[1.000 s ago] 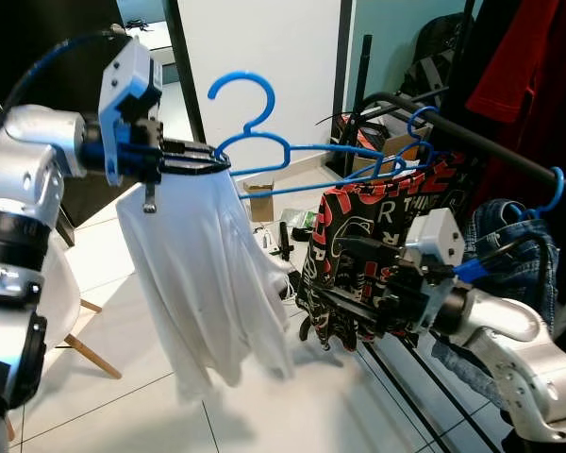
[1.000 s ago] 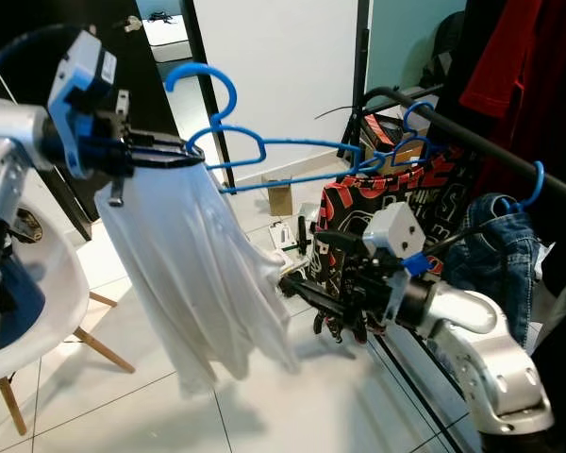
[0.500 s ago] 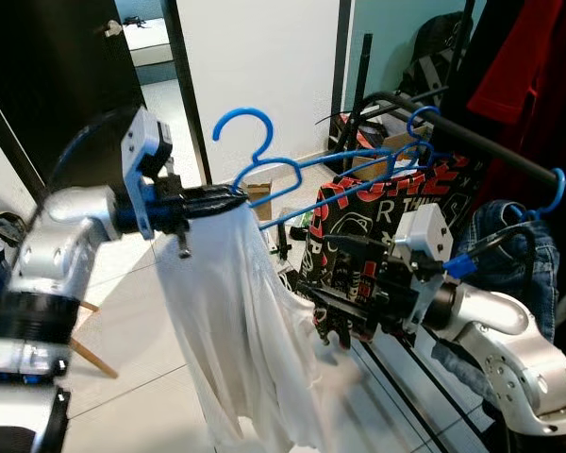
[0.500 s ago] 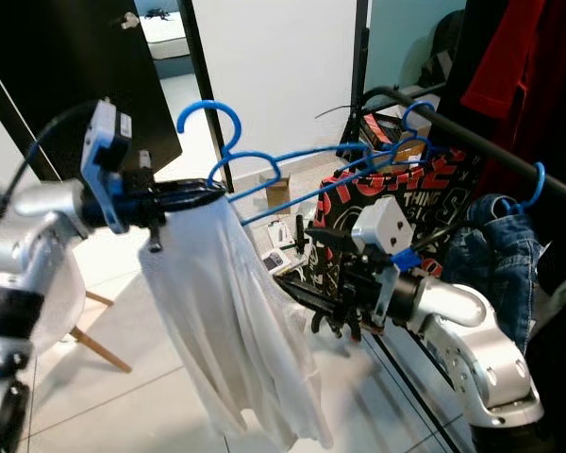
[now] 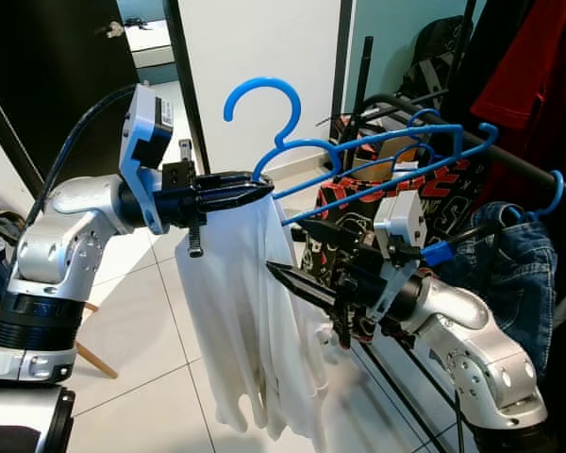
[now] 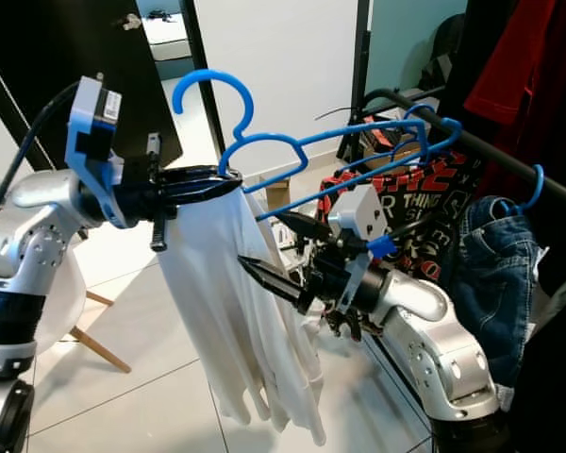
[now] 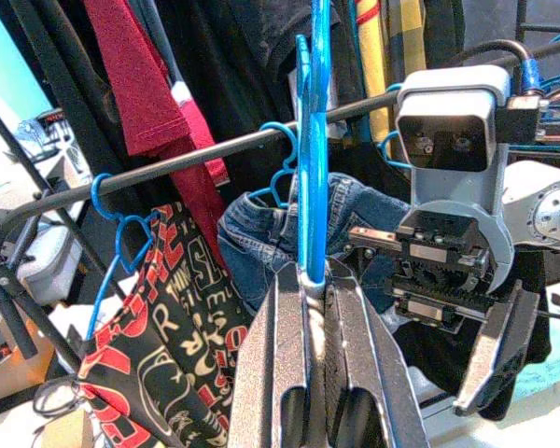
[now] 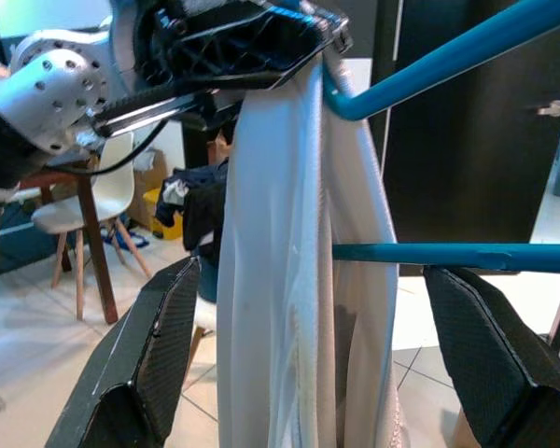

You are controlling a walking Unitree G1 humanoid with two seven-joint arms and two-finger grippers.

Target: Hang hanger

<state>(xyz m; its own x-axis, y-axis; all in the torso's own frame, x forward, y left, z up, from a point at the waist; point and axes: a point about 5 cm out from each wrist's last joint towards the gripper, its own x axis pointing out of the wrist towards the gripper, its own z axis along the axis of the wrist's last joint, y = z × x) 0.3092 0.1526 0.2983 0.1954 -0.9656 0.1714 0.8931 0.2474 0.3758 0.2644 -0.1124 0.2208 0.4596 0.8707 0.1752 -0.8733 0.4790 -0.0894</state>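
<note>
Left gripper (image 5: 255,192) pinches the blue hanger (image 5: 358,160) at one end, white shirt (image 5: 255,311) hanging below it. The hanger's far tip lies by the rail (image 5: 509,156), hook (image 5: 264,99) up in open air. Right gripper (image 5: 311,260) spreads its fingers wide beside the shirt.

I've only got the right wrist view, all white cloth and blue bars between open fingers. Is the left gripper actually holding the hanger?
Observer: Yes, the left gripper is shut on one end of the blue hanger.
Operator: Is its hook on the rail?
Observer: No, the hook stands free in the air, short of the black rail.
Operator: What's already hanging there?
Observer: A black-and-red printed garment and jeans, each on a blue hanger.
</note>
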